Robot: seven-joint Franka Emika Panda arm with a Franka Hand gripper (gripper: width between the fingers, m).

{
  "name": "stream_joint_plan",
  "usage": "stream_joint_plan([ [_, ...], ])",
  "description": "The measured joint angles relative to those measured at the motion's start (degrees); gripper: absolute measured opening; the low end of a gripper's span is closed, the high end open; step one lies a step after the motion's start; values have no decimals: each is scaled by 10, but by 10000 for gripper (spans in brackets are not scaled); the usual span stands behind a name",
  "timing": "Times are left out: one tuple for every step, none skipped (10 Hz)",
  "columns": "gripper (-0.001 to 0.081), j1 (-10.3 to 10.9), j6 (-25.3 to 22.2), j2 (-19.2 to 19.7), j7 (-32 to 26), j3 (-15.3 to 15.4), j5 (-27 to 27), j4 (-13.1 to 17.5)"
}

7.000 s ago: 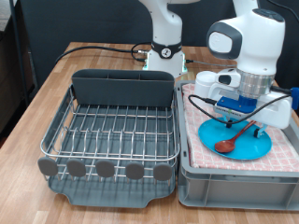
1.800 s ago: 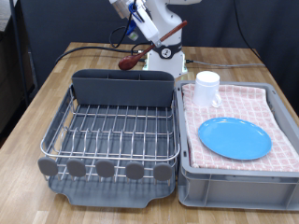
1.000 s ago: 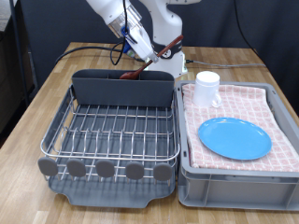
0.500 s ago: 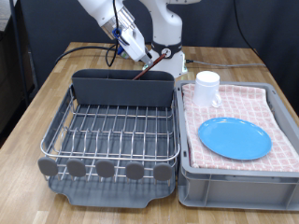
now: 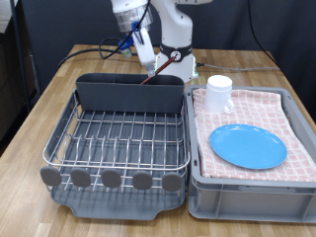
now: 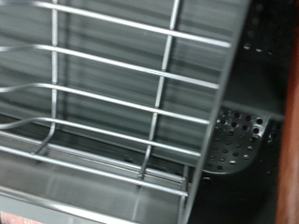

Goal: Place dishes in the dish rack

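The spoon [image 5: 160, 71] now stands handle-up in the caddy [image 5: 130, 94] at the back of the rack [image 5: 117, 138]; a moment ago the end effector [image 5: 144, 46] was lowering it there. The end effector has since lifted just above the caddy, and I cannot tell how far open it is (nothing shows between its fingers). One dish is racked; the mug [image 5: 218, 95] and plate [image 5: 248, 146] lie in the bin [image 5: 247, 193] on the desk [image 5: 39, 107].

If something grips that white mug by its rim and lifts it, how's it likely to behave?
The white mug looks rigid and glazed, so probably slippery and breakable. Its handle sits to one side, so it may tilt once lifted. It stands upside down on the pink checked cloth, which may drag if the mug is pushed.
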Motion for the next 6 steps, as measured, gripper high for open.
stream_joint_plan([
  [797,-17,1,-13,65,44,-45,2],
  [797,-33,-9,-29,127,85,-86,5],
  [802,-42,-28,-45,172,117,-111,12],
  [802,-44,-52,-62,203,140,-123,20],
  [802,-45,-76,-79,223,157,-129,29],
  [802,-41,-92,-95,226,169,-130,38],
])
